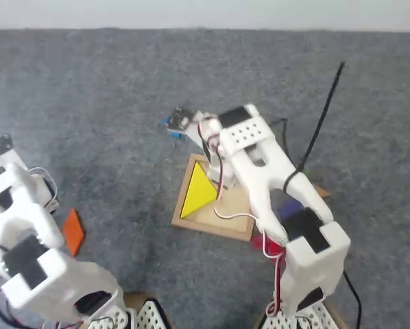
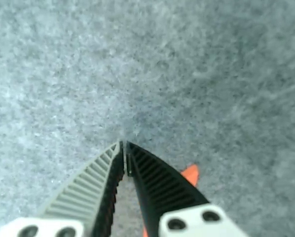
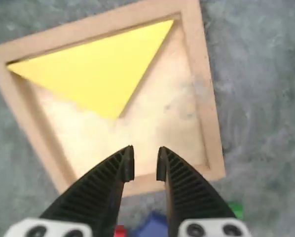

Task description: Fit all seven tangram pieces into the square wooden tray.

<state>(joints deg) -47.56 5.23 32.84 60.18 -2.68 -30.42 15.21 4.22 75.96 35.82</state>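
Right fingers (image 3: 187,187), slightly parted and empty, hung over the rim of the square wooden tray (image 3: 204,89), which held one yellow triangle (image 3: 98,69) along an inner edge; left fingers (image 2: 157,187), closed together on nothing, hung over the grey worktop (image 2: 137,59) just beside an orange piece (image 2: 190,174) lying outside the tray.

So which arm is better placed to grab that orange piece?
Left, probably. Its shut jaws sit right by the orange piece, while the right arm's jaws hang over the wooden tray.
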